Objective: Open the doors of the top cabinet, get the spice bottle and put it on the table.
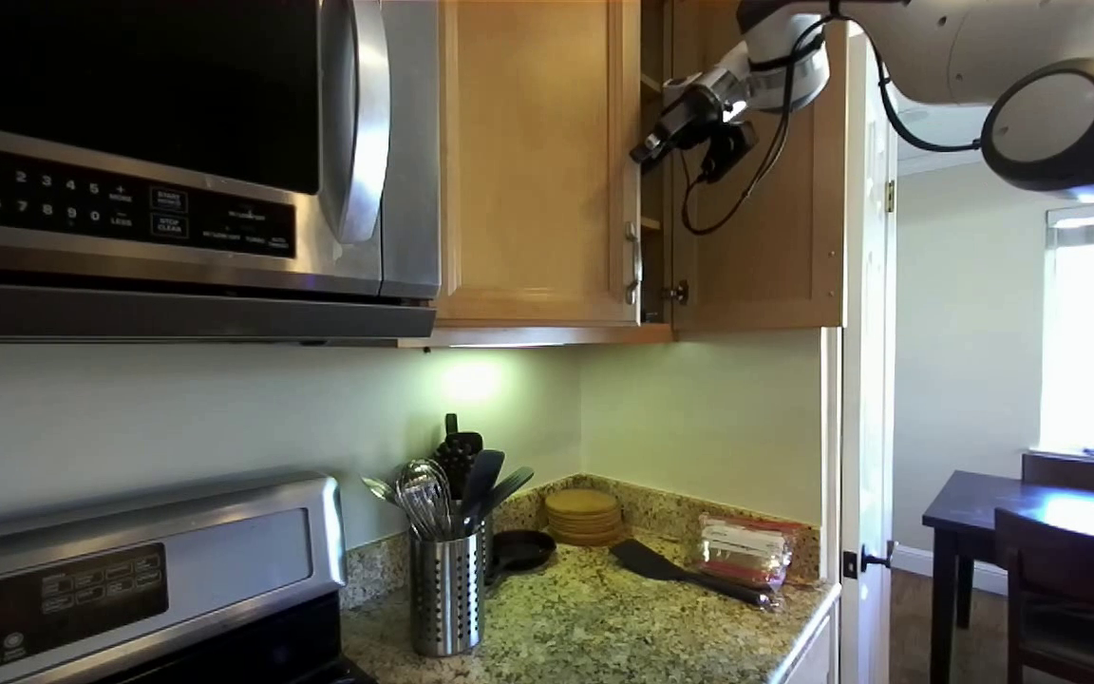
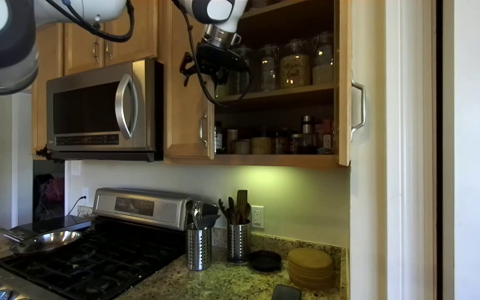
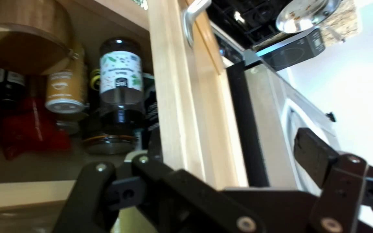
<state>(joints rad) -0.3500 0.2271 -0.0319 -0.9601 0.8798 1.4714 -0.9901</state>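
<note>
Though dim, top cabinet [image 2: 277,161] with jars [image 2: 295,68]

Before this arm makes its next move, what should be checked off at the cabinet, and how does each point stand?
1. Door beside the microwave fully open: not ok, only ajar, covering part of the opening.
2. Other door open: ok, swung wide.
3. Gripper open: ok, jaws apart, with the first door's edge between them.
4. Gripper touching that door: cannot tell.
5. Bottle in sight: ok, a labelled bottle shows inside the cabinet.
6. That one being the spice bottle: cannot tell.
</note>
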